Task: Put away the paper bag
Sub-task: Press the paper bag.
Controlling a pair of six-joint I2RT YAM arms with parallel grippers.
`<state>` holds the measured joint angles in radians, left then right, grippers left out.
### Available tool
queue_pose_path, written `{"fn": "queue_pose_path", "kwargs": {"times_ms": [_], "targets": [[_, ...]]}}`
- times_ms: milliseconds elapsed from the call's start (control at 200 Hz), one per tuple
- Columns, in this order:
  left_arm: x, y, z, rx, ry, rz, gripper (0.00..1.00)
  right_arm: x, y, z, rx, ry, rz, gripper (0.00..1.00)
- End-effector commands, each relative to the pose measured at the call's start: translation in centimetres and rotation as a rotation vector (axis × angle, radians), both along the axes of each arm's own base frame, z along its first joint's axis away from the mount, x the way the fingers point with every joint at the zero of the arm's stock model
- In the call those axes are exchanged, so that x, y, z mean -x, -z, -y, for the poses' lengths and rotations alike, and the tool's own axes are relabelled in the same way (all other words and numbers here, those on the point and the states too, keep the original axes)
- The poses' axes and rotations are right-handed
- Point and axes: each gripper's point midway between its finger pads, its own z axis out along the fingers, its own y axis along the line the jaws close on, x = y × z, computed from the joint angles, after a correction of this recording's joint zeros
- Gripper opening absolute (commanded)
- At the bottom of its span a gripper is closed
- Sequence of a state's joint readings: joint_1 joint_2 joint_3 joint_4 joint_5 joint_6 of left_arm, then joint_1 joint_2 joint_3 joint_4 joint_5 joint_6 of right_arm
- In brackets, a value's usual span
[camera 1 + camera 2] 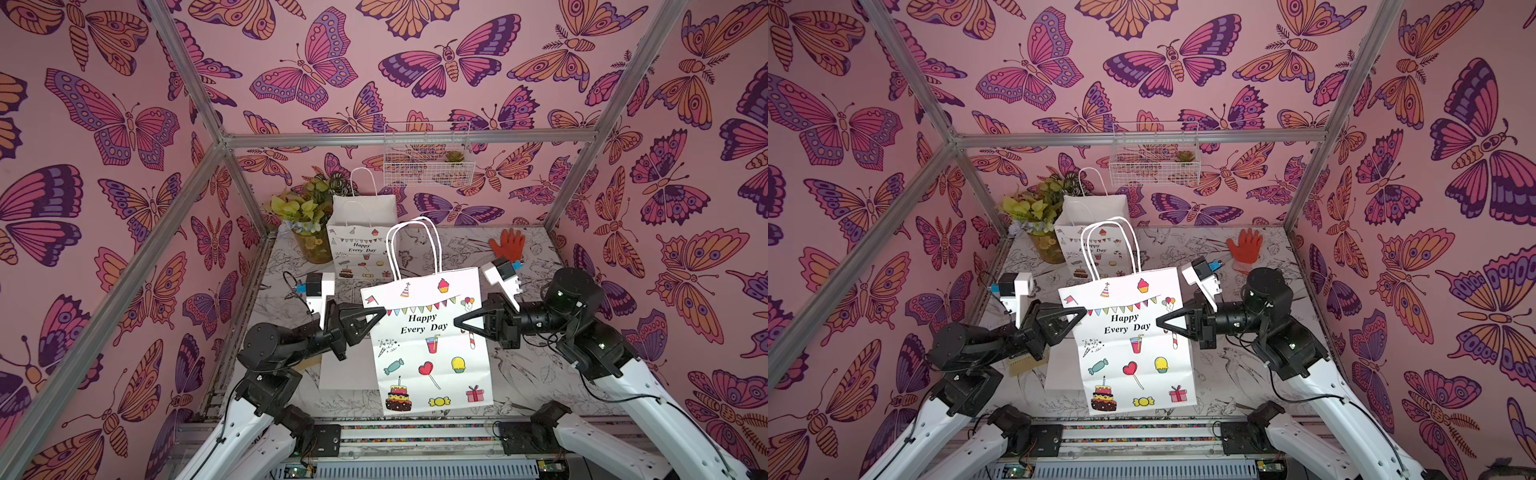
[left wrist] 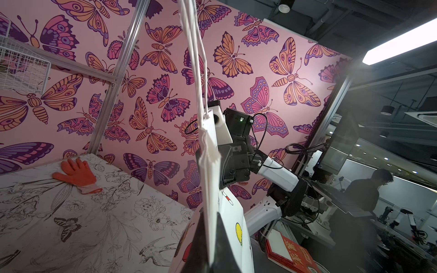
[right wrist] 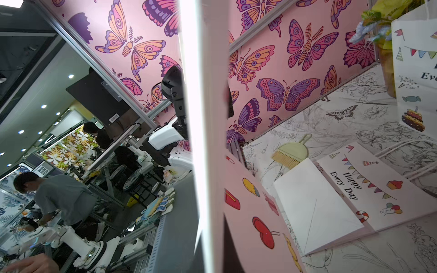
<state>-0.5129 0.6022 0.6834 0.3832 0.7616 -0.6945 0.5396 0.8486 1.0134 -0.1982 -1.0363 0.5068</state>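
Flat, smooth white paper bag (image 1: pixel 428 345) (twisted-cord handles (image 2: pixel 196 47)) hangs with left pincer (image 1: pixel 376 318) and right pincer (image 1: pixel 459 322) clamped on its edges.

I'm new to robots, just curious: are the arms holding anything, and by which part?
The paper bag: left gripper pinches one side edge, right gripper the opposite edge, both near its top.

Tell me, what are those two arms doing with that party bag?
Two robot arms hold a flat paper bag up above the table. The left gripper pinches one side edge and the right gripper the opposite edge, with the handles pointing up. A second bag stands at the back beside the flowers, and a third bag lies flat on the table.
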Motion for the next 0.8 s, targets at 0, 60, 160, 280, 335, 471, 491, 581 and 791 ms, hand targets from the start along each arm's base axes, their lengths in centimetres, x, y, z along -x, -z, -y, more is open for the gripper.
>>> {"fn": "queue_pose_path", "kwargs": {"times_ms": [0,60,160,280,335,471,491,581,791], "targets": [[0.7,-0.7,-0.4,-0.025,-0.018,0.05,0.05,0.4,-1.6,0.5,-0.009,0.031,0.053,0.0],[1.2,-0.6,-0.2,-0.038,0.013,0.056,0.26,0.3,-2.1,0.6,-0.017,0.035,0.064,0.0],[1.9,-0.2,0.4,-0.065,0.083,0.053,0.63,0.3,-3.1,0.5,-0.04,0.032,0.08,0.0],[2.1,0.2,0.9,-0.082,0.133,0.045,0.72,0.4,-4.4,0.4,-0.069,0.02,0.1,0.0],[2.2,0.5,1.0,-0.089,0.149,0.042,0.72,0.4,-4.9,0.4,-0.077,0.02,0.11,0.0],[2.4,0.9,1.3,-0.101,0.178,0.039,0.62,0.3,-5.9,0.3,-0.086,0.018,0.126,0.0],[2.4,0.9,1.3,-0.102,0.181,0.039,0.59,0.3,-6.0,0.3,-0.087,0.017,0.131,0.0],[2.4,1.1,1.4,-0.109,0.194,0.033,0.44,0.2,-6.4,0.3,-0.086,0.018,0.138,0.0],[2.6,1.5,1.7,-0.121,0.223,0.025,0.21,-0.1,-7.0,0.3,-0.086,0.032,0.15,0.0]]}}
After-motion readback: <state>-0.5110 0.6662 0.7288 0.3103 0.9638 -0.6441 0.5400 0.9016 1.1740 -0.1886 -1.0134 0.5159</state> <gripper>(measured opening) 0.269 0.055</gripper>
